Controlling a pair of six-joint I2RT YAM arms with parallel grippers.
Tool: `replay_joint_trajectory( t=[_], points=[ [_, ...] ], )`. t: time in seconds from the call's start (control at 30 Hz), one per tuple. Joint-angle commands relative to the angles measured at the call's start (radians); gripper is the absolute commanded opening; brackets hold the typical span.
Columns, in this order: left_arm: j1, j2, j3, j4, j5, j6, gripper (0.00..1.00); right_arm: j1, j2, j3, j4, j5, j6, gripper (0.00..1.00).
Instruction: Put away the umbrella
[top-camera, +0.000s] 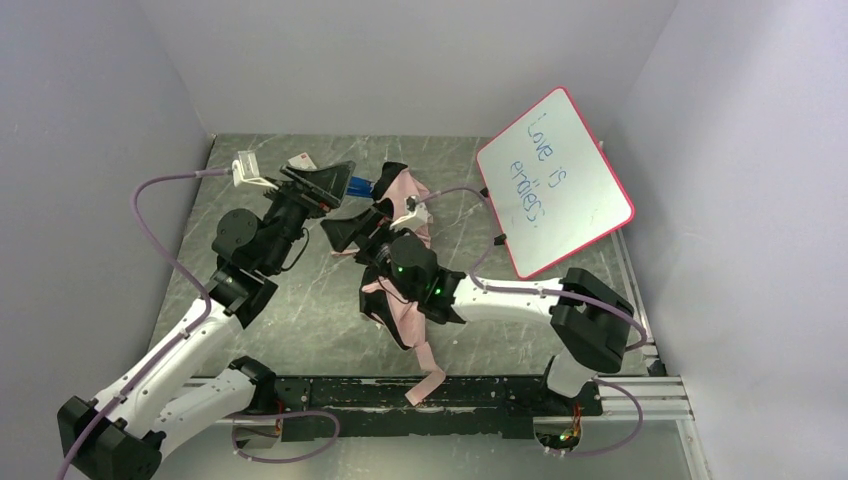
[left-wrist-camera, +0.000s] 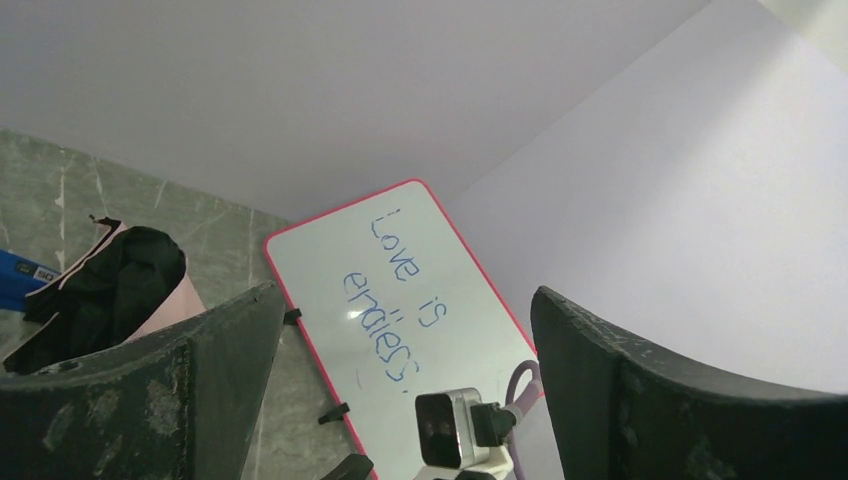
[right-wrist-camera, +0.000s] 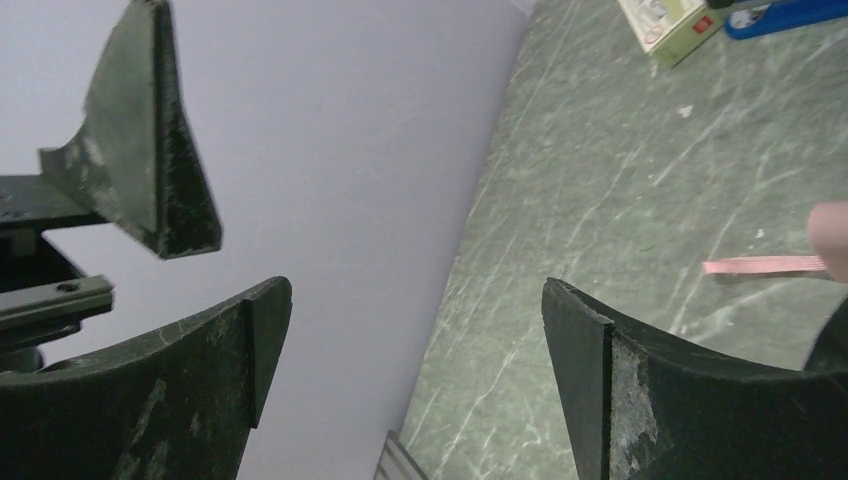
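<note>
The umbrella (top-camera: 404, 190) lies collapsed in the middle of the table, pale pink fabric with black folds, and runs under my right arm to a lower pink part and a loose strap (top-camera: 430, 381). My left gripper (top-camera: 328, 183) is open and empty, raised just left of the umbrella's far end. In the left wrist view (left-wrist-camera: 405, 310) the umbrella's black and pink fabric (left-wrist-camera: 110, 285) sits at the left edge. My right gripper (top-camera: 347, 233) is open and empty, left of the umbrella. In the right wrist view (right-wrist-camera: 415, 300) a pink strap (right-wrist-camera: 765, 265) shows.
A pink-framed whiteboard (top-camera: 553, 180) with blue writing leans at the back right and shows in the left wrist view (left-wrist-camera: 400, 300). A small box (right-wrist-camera: 668, 22) and a blue object (top-camera: 360, 185) lie at the back of the table. Grey walls enclose the table.
</note>
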Motion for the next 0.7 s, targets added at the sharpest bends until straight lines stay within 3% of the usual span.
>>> replay_joint_trajectory(
  t=[0.0, 0.2, 0.37, 0.67],
  points=[
    [-0.009, -0.021, -0.016, -0.003, -0.026, -0.024, 0.97, 0.033, 0.024, -0.023, 0.141, 0.031, -0.030, 1.00],
    [-0.012, -0.028, -0.015, -0.003, -0.038, 0.038, 0.96, 0.031, 0.082, -0.040, 0.243, -0.046, 0.018, 1.00],
    [-0.013, -0.023, -0.009, -0.029, -0.066, 0.014, 0.97, 0.020, 0.095, -0.116, 0.446, -0.066, 0.036, 1.00],
    [-0.013, -0.054, 0.009, -0.103, -0.131, -0.007, 0.97, 0.023, 0.107, -0.107, 0.492, -0.087, 0.045, 1.00]
  ],
)
